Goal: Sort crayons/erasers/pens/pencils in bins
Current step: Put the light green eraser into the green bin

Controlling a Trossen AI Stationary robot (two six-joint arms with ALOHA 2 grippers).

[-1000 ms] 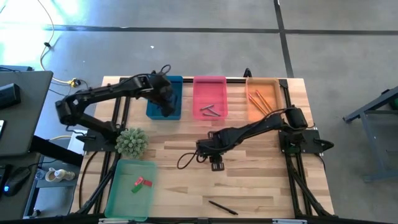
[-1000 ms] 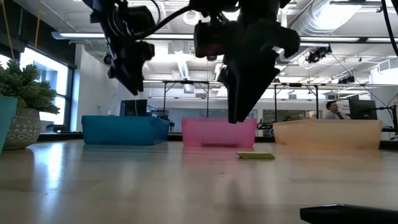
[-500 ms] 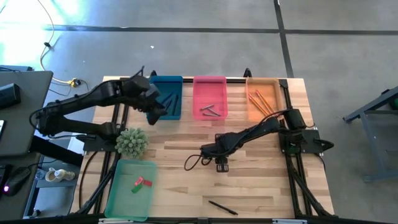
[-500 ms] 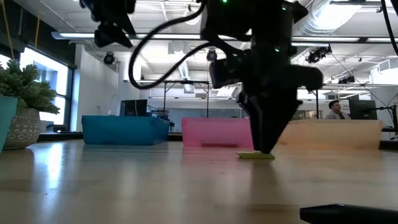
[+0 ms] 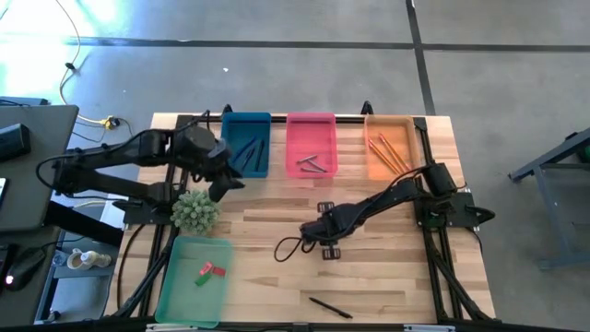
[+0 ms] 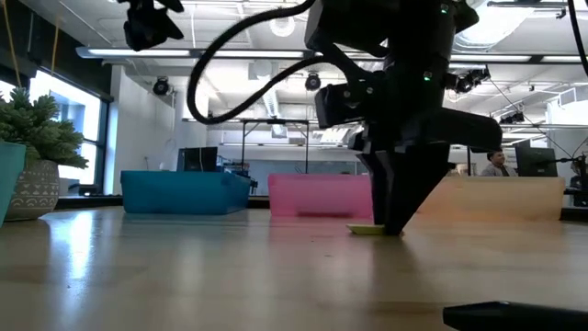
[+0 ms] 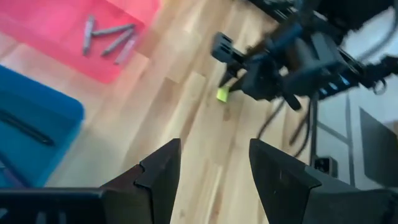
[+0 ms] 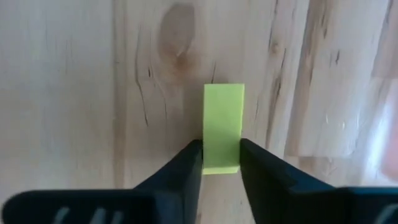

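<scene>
- Right gripper [image 8: 221, 163]: down at table centre, fingertips at the wood, one finger [image 8: 185, 165] on each side of the yellow eraser [image 8: 223, 127]. Fingers narrow and touching its sides; eraser lies flat on the table [image 5: 387, 277].
- Low view: right gripper [image 6: 397, 225] points straight down, tips on the eraser [image 6: 366, 230], in front of the pink bin [image 6: 317, 197].
- Left gripper [image 7: 214, 180]: fingers wide apart, nothing between them. High view: it [image 5: 219, 181] hangs just beside the blue bin [image 5: 228, 168], near the plant [image 5: 194, 211].
- Blue bin holds dark pens [image 5: 247, 152].
- Pink bin [image 5: 311, 122] holds grey crayons [image 5: 312, 164].
- Orange bin [image 5: 410, 138] holds pencils [image 5: 386, 150].
- Green bin [image 5: 175, 295], near-left corner, holds a pink eraser [image 5: 214, 269] and a green eraser [image 5: 201, 279].
- One black pen [image 5: 330, 307] lies loose on the table near the front edge, well apart from the bins.
</scene>
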